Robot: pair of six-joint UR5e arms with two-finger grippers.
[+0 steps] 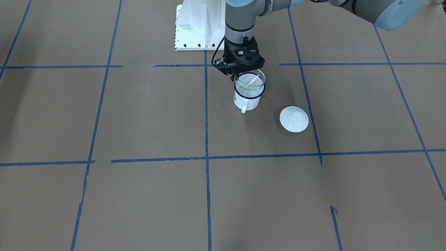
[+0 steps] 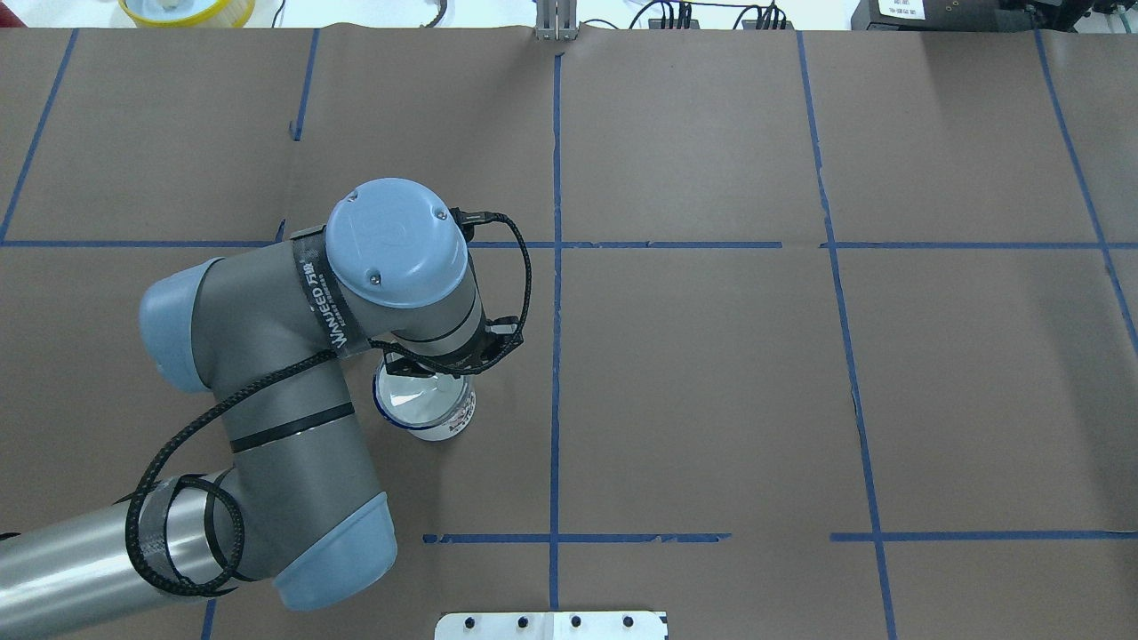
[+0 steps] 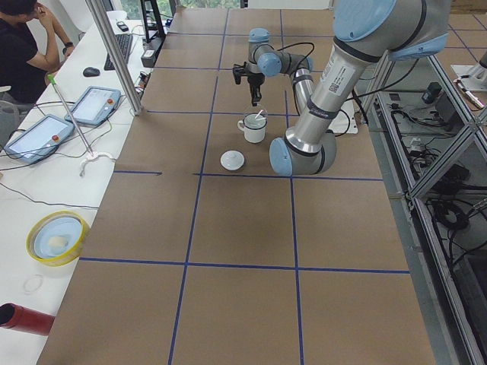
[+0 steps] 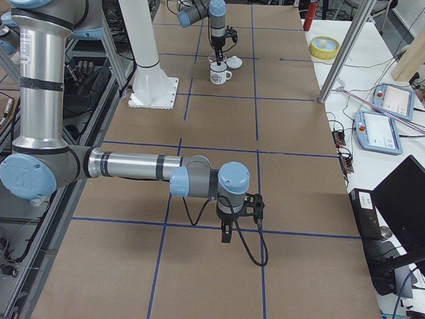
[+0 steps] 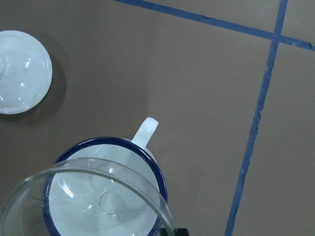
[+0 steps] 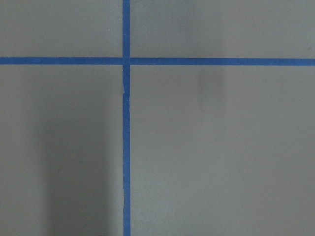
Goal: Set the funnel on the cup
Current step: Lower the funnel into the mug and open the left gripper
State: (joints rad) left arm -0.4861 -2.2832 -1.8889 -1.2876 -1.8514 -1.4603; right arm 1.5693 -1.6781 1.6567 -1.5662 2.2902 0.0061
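The cup (image 1: 246, 101), a white enamel mug with a dark blue rim, stands upright with its handle toward the operators' side. The clear funnel (image 1: 249, 81) is over the cup's mouth, its wide rim a little above the blue rim. My left gripper (image 1: 236, 75) comes straight down and is shut on the funnel's rim on its left side in the front view. In the left wrist view the funnel (image 5: 113, 204) overlaps the cup (image 5: 146, 130), its spout inside the mouth. My right gripper (image 4: 226, 236) hangs over bare table far from the cup; I cannot tell whether it is open or shut.
A round white knobbed lid (image 1: 294, 119) lies on the table near the cup, also in the left wrist view (image 5: 22, 71). The robot's white base plate (image 1: 195, 31) is just behind the cup. Blue tape lines cross the brown table.
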